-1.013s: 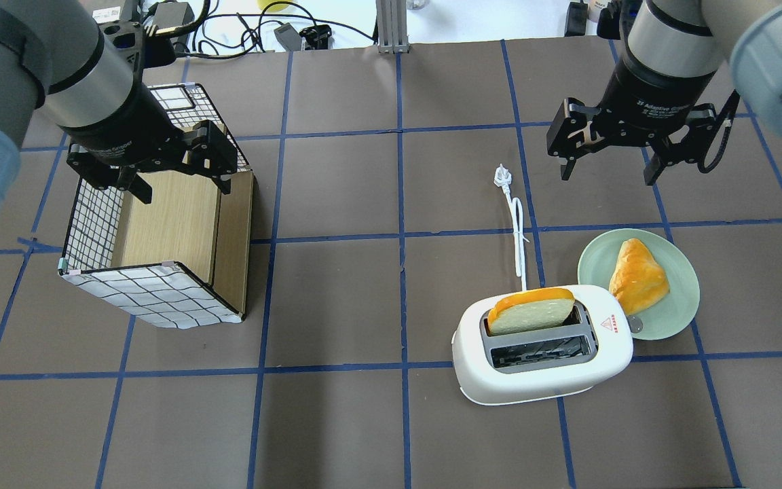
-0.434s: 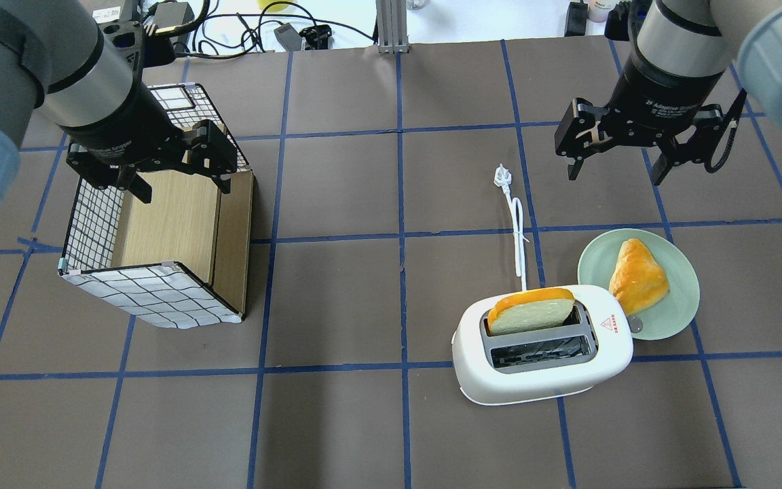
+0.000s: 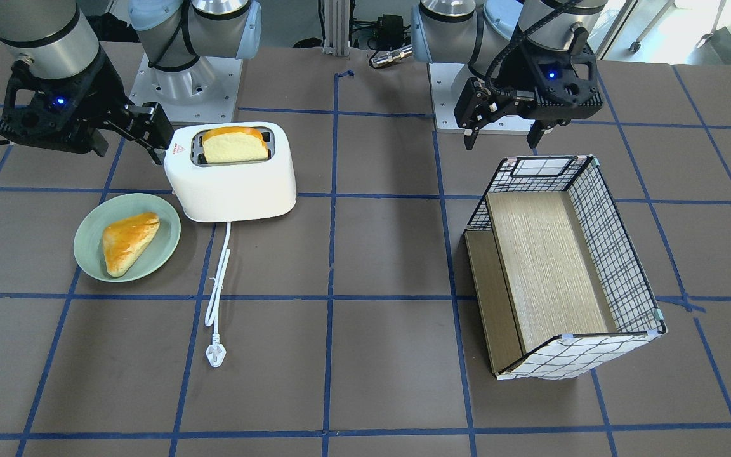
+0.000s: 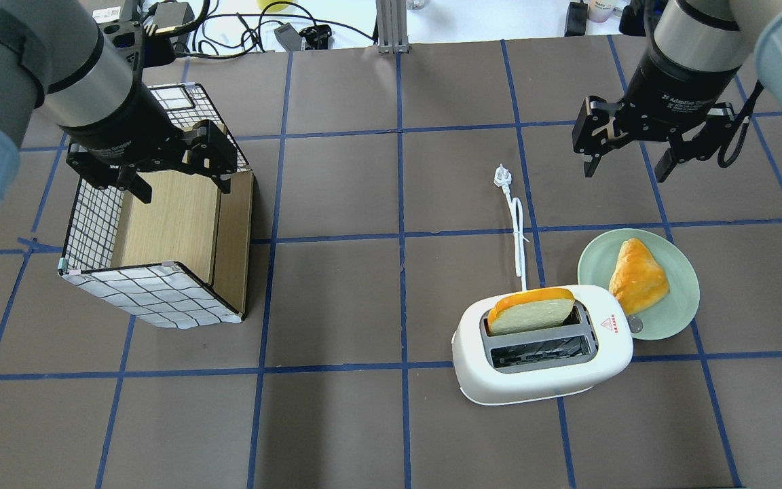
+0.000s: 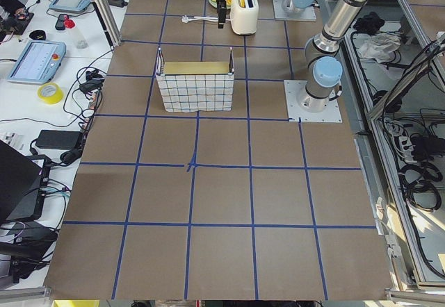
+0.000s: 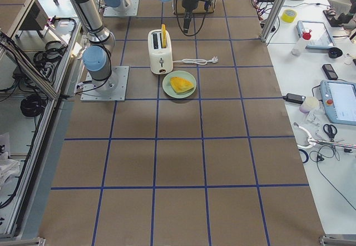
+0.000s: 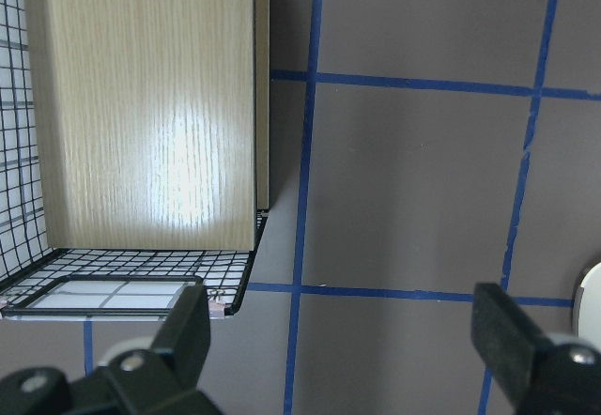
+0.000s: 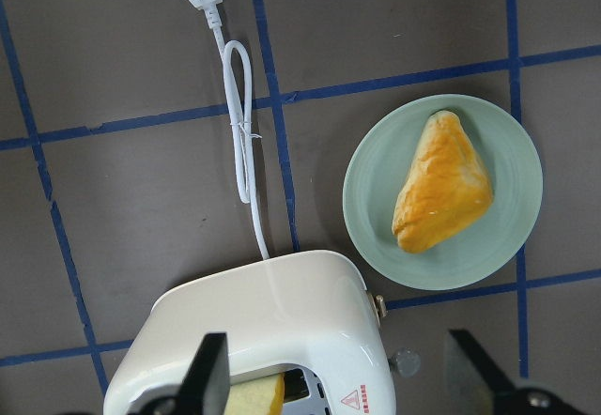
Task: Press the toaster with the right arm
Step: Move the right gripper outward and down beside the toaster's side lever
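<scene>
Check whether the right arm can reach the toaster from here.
Likely yes: the right hand hangs open in the air, with nothing between it and the toaster. The plate sits close beside one end.

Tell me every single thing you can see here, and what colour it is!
White rounded plastic toaster: one, white, robot's right side of the brown table.
Slice of bread: one, pale with orange crust, in a toaster slot.
Round green plate: one, pale green, beside the toaster.
Triangular golden pastry: one, orange-gold, on the plate.
Toaster cord with plug: one, white, lying unplugged.
Wire-grid basket with wooden panels: one, black, white, tan, robot's left side.
Left end effector: one, black, open, over the basket.
Right end effector: one, black, open, holding nothing.
</scene>
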You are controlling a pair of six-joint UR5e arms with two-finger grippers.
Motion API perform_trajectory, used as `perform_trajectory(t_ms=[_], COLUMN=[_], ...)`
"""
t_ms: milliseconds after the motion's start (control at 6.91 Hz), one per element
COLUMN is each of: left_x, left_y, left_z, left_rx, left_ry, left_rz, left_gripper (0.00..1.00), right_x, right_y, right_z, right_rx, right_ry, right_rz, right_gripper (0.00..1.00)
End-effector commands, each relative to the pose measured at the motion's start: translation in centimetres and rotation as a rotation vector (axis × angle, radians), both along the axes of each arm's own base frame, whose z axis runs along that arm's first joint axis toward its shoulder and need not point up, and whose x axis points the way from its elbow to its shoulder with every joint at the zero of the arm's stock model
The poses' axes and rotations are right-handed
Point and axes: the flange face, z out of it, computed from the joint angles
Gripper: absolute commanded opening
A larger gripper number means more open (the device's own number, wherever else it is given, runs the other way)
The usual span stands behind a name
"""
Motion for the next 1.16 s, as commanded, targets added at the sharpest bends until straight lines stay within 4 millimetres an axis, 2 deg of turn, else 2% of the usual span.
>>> perform_trajectory(t_ms=[0,289,579,724,868,1013], left_x=[0.0,0.0,0.0,0.0,0.0,0.0], left_y=[0.0,0.0,0.0,0.0,0.0,0.0], left_z=[0.0,0.0,0.0,0.0,0.0,0.0], left_rx=[-0.001,0.001,0.001,-0.001,0.001,0.001], left_ry=[0.002,0.0,0.0,0.0,0.0,0.0], left_rz=[0.0,0.0,0.0,0.0,0.0,0.0], left_gripper=[1.0,1.0,1.0,1.0,1.0,1.0], right_x=[-2.9,-6.3,-7.6,-9.7,-12.7,-14.2], right_y=[-0.7,-0.8,-0.3,0.1,0.5,1.3], right_z=[-0.3,-2.1,-4.4,-5.5,-6.6,-8.5], right_rx=[0.001,0.014,0.063,0.073,0.057,0.067], right_ry=[-0.058,-0.157,-0.196,-0.285,-0.369,-0.437], right_rz=[0.047,0.054,0.043,0.03,0.017,0.032], right_gripper=[0.03,0.0,0.0,0.0,0.0,0.0])
